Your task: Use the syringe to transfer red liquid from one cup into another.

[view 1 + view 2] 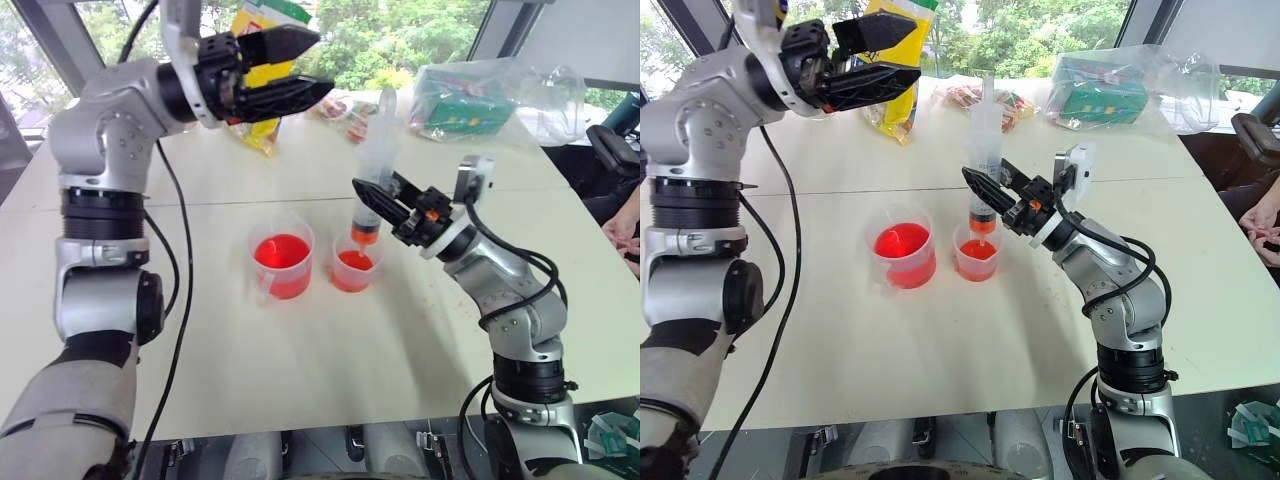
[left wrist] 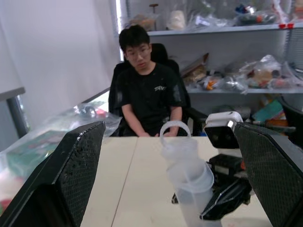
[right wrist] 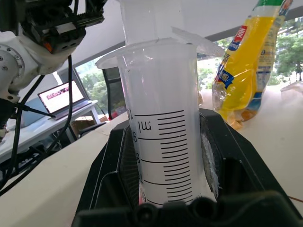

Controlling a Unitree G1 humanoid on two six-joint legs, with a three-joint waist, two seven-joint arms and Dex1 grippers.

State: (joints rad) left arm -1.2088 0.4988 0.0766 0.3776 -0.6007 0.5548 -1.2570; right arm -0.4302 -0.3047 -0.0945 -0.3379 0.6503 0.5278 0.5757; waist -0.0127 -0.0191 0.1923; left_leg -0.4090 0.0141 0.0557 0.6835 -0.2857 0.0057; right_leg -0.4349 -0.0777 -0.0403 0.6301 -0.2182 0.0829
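The clear syringe (image 1: 377, 160) stands nearly upright, and my right gripper (image 1: 378, 200) is shut on its barrel (image 3: 161, 118). Its orange tip dips into the smaller handleless cup (image 1: 355, 268), which holds some red liquid (image 1: 354, 262). Just left of that cup stands the larger handled beaker (image 1: 282, 262), also with red liquid (image 1: 280, 252) in it. My left gripper (image 1: 320, 65) is open, high above the table and left of the syringe's plunger top (image 2: 182, 156), pointing toward it. In the left wrist view the plunger sits between the fingers (image 2: 71, 179), apart from them.
A yellow bag (image 1: 262, 75), snack packets (image 1: 345, 110) and a clear plastic bag holding a green box (image 1: 480, 100) lie at the table's far side. A person (image 2: 147, 90) sits beyond the table's right edge, with a hand (image 1: 625, 225) close to it.
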